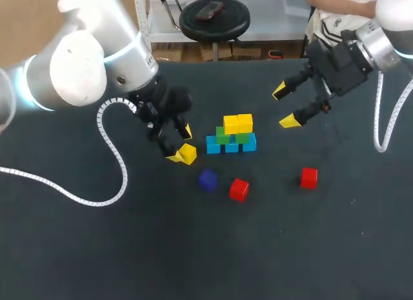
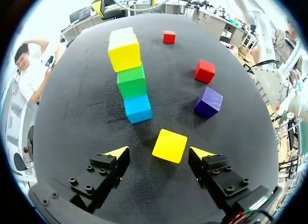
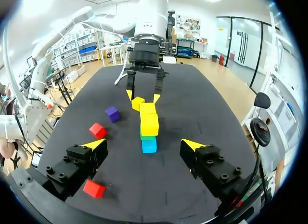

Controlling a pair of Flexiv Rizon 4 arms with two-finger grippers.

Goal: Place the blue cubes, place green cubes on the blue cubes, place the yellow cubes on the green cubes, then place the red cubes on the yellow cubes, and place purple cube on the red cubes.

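**A:** What lies nearest on the table [image 1: 77, 261]?

**B:** A red cube [image 1: 239, 189], on its own. The purple cube [image 1: 207, 180] is a little further back on its left, near it but not touching. A second red cube [image 1: 308, 177] sits well off to the right, about as far back as the purple one.

**A:** And behind those?

**B:** The left gripper [image 1: 180, 144], low at the table. Its fingers are apart, and a loose yellow cube [image 2: 169, 145] lies flat on the table between them. In the left wrist view, dark table shows on both sides of that cube, so neither finger touches it.

**A:** Where is the stack from there?

**B:** The stack [image 1: 231, 135] stands just to the right of the loose cube and straight ahead of the left gripper's fingers. At the bottom, blue cubes [image 1: 213, 144] sit in a row on the table, three of them showing. Two green cubes [image 1: 222, 135] rest on the blue ones. Two yellow cubes [image 1: 231, 124] sit side by side on the green ones. It all stands upright.

**A:** And the other arm?

**B:** Furthest back. The right gripper [image 1: 285, 106] hangs above the table, beyond the stack and to its right, well apart from it. Its fingers are spread wide and it is empty. Its wrist view looks across the stack to the left gripper on the far side.
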